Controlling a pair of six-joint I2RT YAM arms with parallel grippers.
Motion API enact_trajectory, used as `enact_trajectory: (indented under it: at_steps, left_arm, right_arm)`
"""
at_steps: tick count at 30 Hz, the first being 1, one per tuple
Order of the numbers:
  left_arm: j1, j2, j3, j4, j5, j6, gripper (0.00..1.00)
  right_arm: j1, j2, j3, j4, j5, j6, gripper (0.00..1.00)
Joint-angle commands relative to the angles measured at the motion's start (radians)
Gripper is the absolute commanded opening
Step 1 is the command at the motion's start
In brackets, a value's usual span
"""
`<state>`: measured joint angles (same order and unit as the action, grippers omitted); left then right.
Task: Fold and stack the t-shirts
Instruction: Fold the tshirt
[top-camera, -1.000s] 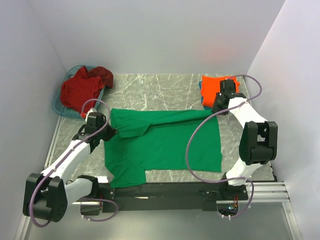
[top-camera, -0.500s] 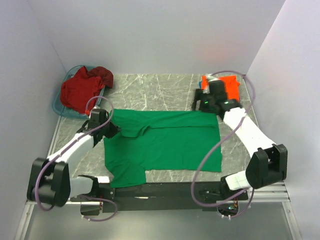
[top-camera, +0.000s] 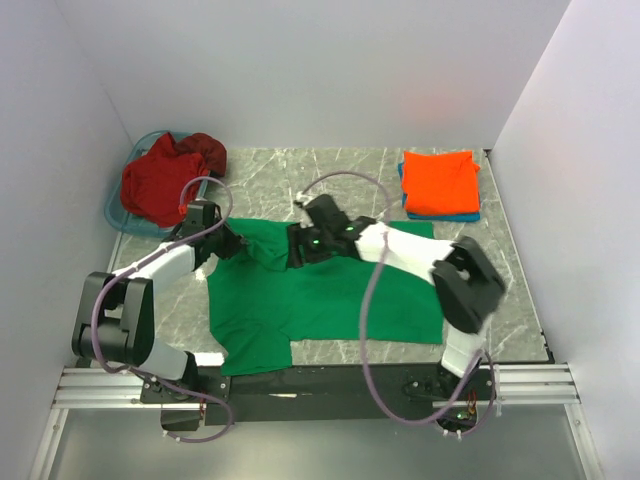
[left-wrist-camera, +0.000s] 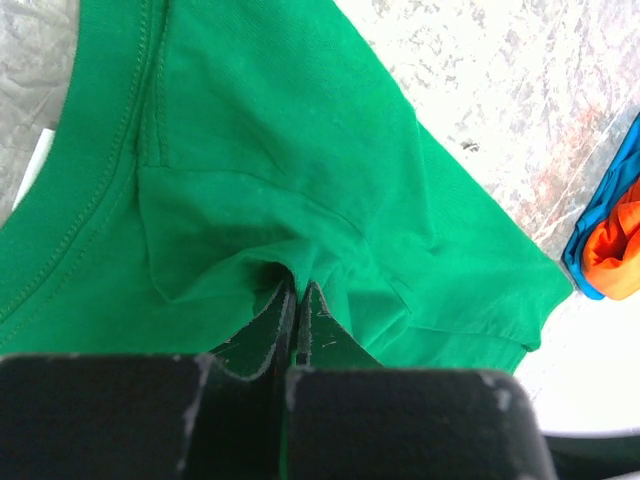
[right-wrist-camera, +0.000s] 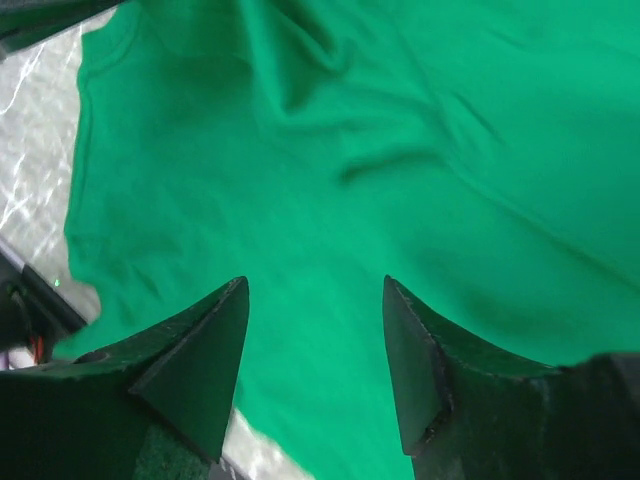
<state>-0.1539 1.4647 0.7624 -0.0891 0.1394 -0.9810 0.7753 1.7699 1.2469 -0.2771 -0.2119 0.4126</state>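
A green t-shirt (top-camera: 330, 295) lies spread on the marble table (top-camera: 270, 180), its top edge partly folded over. My left gripper (top-camera: 232, 247) is shut on a pinch of the green shirt (left-wrist-camera: 250, 190) at its upper left, near the collar. My right gripper (top-camera: 297, 250) is open and empty, hovering over the middle of the green shirt (right-wrist-camera: 330, 200), reaching across from the right. A folded orange t-shirt (top-camera: 438, 181) lies on a blue one at the back right; it also shows in the left wrist view (left-wrist-camera: 615, 250).
A blue basket (top-camera: 118, 212) at the back left holds crumpled red shirts (top-camera: 165, 178). White walls close in on the left, back and right. Both arms' cables loop above the table.
My right arm has swung left from the orange stack to the middle of the green shirt, now open. The folded-over top edge of the shirt is still pinched up by my left gripper. My left gripper shifted slightly toward the back.
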Motion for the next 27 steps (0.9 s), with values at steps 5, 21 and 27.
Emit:
enact_trajectory:
  at_steps: [5,21,27]
  left_arm:
    - [0.027,0.028,0.018,0.066,0.057,0.041,0.0]
    - [0.03,0.016,-0.02,0.08,0.058,0.05,0.0]
    - [0.03,0.016,-0.023,0.078,0.058,0.05,0.0]
  right_arm:
    - [0.065,0.183,0.183,0.05,0.061,0.071,0.59]
    - [0.081,0.329,0.26,0.027,0.149,0.129,0.52]
    - [0.082,0.349,0.276,0.05,0.138,0.13,0.38]
